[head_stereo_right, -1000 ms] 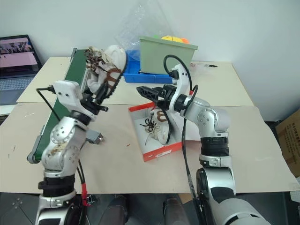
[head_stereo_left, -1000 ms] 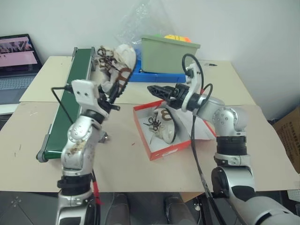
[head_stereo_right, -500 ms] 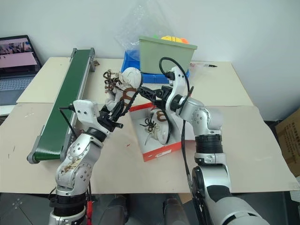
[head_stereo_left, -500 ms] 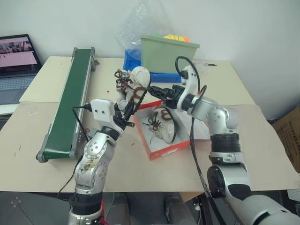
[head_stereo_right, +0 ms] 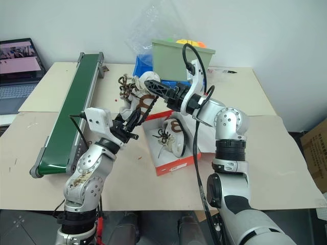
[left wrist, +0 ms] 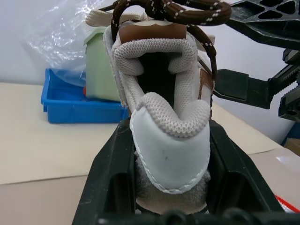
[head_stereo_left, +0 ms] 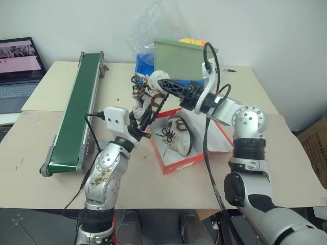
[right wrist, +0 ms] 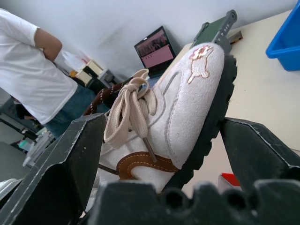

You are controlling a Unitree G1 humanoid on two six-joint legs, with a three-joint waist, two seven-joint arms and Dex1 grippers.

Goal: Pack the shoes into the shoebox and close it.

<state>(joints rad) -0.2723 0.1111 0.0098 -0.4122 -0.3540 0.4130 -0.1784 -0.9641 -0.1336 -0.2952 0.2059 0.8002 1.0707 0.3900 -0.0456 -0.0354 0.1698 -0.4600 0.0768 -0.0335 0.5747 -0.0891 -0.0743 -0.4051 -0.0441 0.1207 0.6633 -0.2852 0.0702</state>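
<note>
Count: 2 shoes, one point(head_stereo_left: 148, 94) up in the air between the tools, one point(head_stereo_left: 173, 137) lying in the box. 1 red shoebox point(head_stereo_left: 171, 162), open. 2 tools: left tool point(head_stereo_left: 144, 115), right tool point(head_stereo_left: 162, 81). 1 green conveyor belt point(head_stereo_left: 76, 109). 1 green bin point(head_stereo_left: 181, 57). 1 blue tray point(head_stereo_left: 142, 66). 1 clear plastic bag point(head_stereo_left: 150, 25). 1 laptop point(head_stereo_left: 19, 71). 1 person point(right wrist: 33, 75), seen from the right wrist camera. Desk point(head_stereo_left: 286, 168): looks like 2 tops pushed together, can't confirm.
</note>
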